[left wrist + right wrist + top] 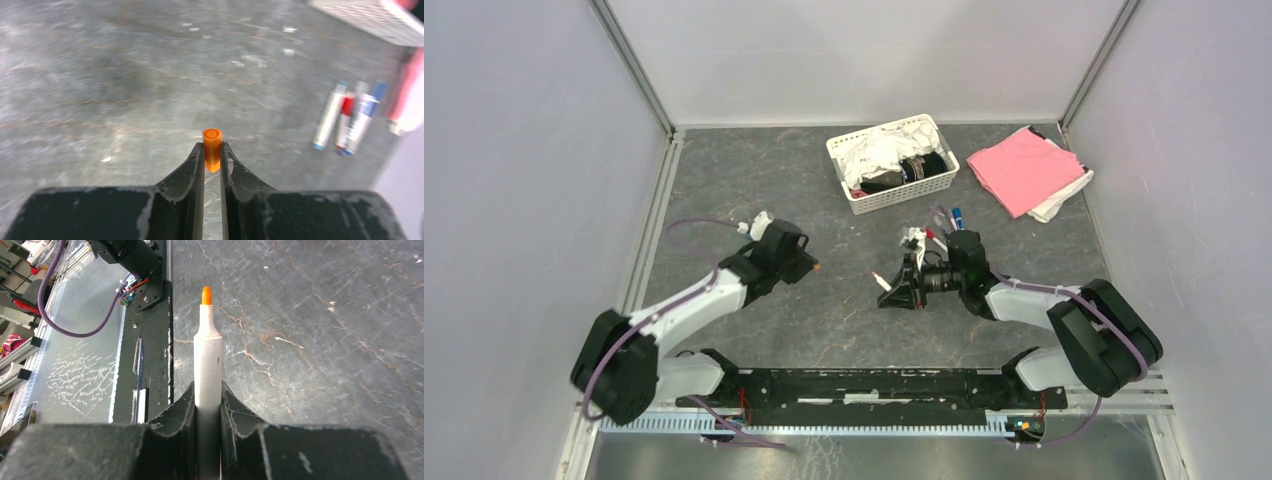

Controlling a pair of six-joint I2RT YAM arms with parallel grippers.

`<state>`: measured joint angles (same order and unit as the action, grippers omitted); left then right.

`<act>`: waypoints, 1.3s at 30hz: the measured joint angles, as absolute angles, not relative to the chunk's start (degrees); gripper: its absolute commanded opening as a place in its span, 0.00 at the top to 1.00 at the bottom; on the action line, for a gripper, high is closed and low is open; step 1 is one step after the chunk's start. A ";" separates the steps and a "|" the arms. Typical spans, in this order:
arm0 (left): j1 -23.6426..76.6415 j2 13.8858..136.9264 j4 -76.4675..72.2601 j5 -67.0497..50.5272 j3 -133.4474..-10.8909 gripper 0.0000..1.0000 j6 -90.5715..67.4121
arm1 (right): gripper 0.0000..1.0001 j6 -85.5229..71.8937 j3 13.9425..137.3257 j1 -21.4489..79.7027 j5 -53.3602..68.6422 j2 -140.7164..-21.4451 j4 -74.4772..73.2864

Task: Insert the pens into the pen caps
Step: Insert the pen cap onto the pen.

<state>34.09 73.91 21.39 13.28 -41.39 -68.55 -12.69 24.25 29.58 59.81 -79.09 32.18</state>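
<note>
On the left, we found the left fingers [201,156] closed on the orange cap [212,149], pinching its lower half so that the open mouth pointed straight out beyond the fingertips, above the counter [754,170]. From overhead the cap [815,266] faced right, toward the other arm. Between the two arms lay a stretch of bare counter, so cap and pen were near each other but apart.

On the right, the right fingers [190,401] were clamped around the white barrel of the orange-tipped pen [207,365]. Its long axis ran out along the fingers, and the nib [206,295] led well ahead of them. Overhead, that nib [880,280] pointed left, toward the cap.

We judged the coming move to hinge on this facing. Mouth and nib looked toward each other, yet we could not tell whether their axes shared one line.

Farther right, the loose pens [358,120] lay side by side on the counter, held by neither arm.
</note>
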 measured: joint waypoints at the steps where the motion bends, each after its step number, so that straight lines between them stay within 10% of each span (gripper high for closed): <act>1: 34.09 70.72 17.04 12.56 -38.63 0.98 -67.40 | 1.00 -13.85 23.40 30.72 58.50 -79.37 33.28; 17: 34.74 65.34 -39.70 -3.62 -18.61 0.98 -62.96 | 1.00 -24.03 23.75 38.17 47.92 -84.75 40.21; 39: 40.18 69.01 -50.37 -4.58 -16.45 0.98 -62.98 | 1.00 -30.30 25.28 38.06 43.72 -84.71 40.27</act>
<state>40.18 69.01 -50.37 -4.58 -16.45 -62.98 -30.30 25.28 38.06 43.72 -84.71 40.27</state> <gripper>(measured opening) 0.197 0.210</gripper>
